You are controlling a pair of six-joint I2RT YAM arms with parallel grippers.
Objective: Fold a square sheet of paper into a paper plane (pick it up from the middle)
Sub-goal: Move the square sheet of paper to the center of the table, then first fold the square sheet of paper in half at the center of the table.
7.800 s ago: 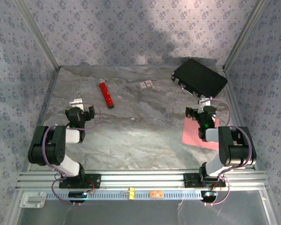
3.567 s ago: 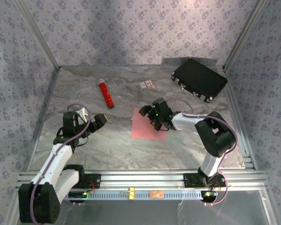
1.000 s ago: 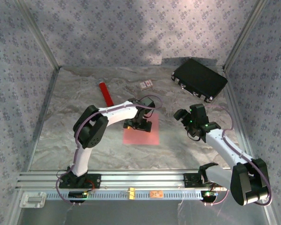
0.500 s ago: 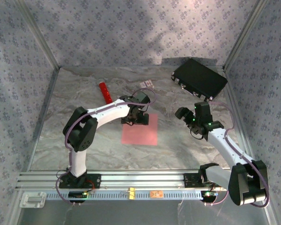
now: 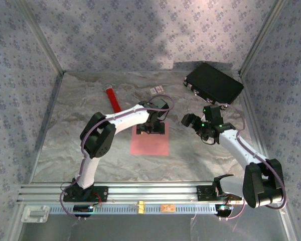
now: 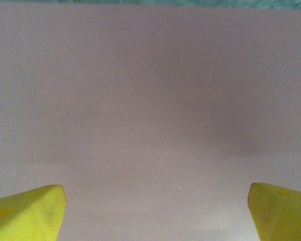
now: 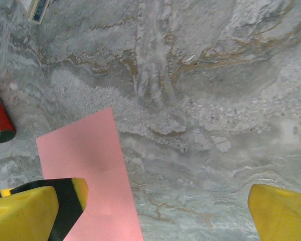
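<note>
Paper sheet (image 5: 151, 144) lies flat on the table (image 5: 65, 145); left gripper (image 5: 151, 128) over its far edge — jaws spread; right gripper (image 5: 189, 121) beside it, likewise released.

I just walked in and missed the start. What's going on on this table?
Two robot arms are working on a pink paper square that lies flat and unfolded in the middle of the table. The left gripper is low over the sheet's far edge, open and holding nothing. The right gripper hovers beside the paper's right side, also open and empty. No fold has been made yet.
</note>
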